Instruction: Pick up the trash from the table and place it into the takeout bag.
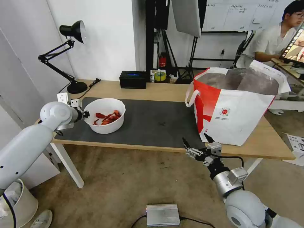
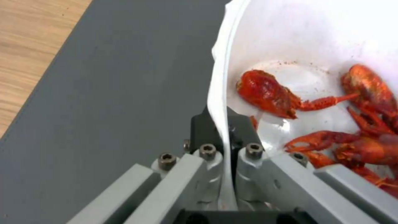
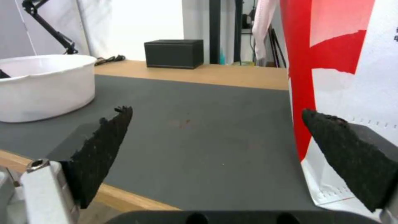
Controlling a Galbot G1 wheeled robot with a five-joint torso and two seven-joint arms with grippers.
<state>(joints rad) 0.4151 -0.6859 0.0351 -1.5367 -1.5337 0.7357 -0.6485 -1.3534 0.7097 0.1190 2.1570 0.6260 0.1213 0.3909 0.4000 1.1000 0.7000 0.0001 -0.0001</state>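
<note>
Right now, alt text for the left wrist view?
The left gripper is shut on the thin rim of the white bowl, one finger inside and one outside. Red shells lie in the bowl, which stands on the dark grey mat over the light-wood table.

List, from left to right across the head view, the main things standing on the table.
Black desk lamp → white bowl of red shells, its rim pinched by the left gripper → black box → takeout bag.

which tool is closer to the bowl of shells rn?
Left. The left tool is pinched on the white bowl of red shells at its rim. The right tool hangs open off the table's front edge, by the takeout bag.
</note>
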